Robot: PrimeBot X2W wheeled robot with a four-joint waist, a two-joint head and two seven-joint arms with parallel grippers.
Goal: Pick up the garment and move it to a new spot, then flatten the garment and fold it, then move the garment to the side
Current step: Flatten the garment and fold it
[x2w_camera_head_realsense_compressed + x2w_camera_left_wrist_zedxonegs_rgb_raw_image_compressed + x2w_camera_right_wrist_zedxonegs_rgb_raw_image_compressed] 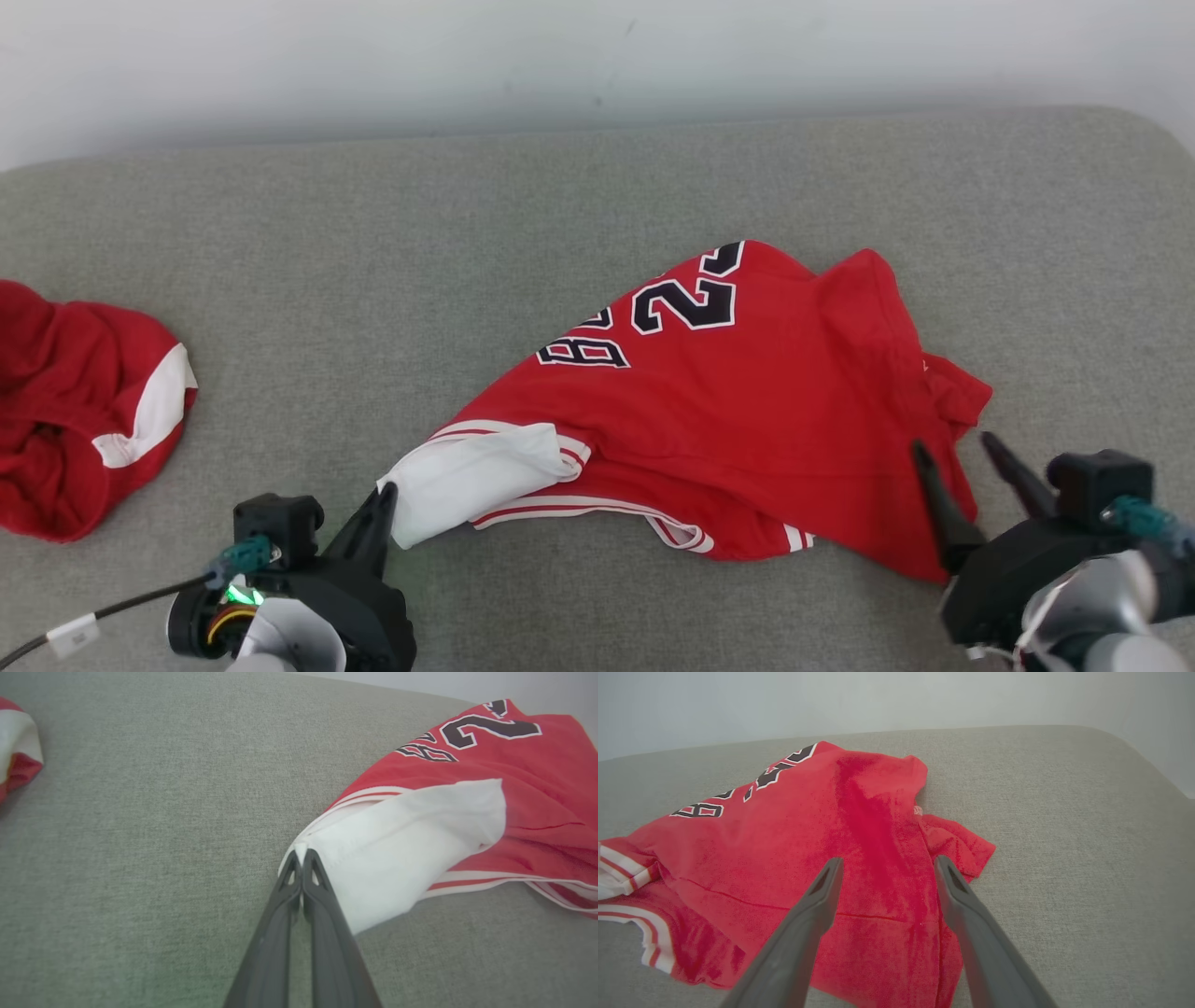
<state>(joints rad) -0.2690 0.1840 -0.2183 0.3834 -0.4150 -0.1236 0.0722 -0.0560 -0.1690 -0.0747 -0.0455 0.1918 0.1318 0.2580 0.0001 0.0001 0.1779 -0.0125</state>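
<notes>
**Red shirt pinched at its white corner**

The garment (747, 411) is a red sports shirt w/ black numbers (686, 303) edged in white. It lies on the grey surface (373, 187), a bit to the R of the middle. It is bunched & wrinkly, not flat. A white flap (476, 476) sticks out at the shirt's L end, near the front edge, w/ red & white stripes beside it.

The L end effector (385, 493) sits at the lower L of the head view. Its two dark fingers (327, 914) are pressed tight together. In the L wrist view the very tip of the white flap (411, 835) is caught between them, so it has hold of the garment by that corner. The rest of the flap lies on the surface just past the tips.

The R end effector (954, 446) sits at the lower R. Its fingers are spread wide & hold nothing. They point over the shirt's R end. In the R wrist view, red cloth (808, 849) shows in the gap between them. Can't tell if the tips touch the cloth.

A second red cloth (65, 401) w/ a white band lies in a heap at the far L of the surface, well apart from the shirt. A pale wall (560, 56) stands behind the surface.
</notes>
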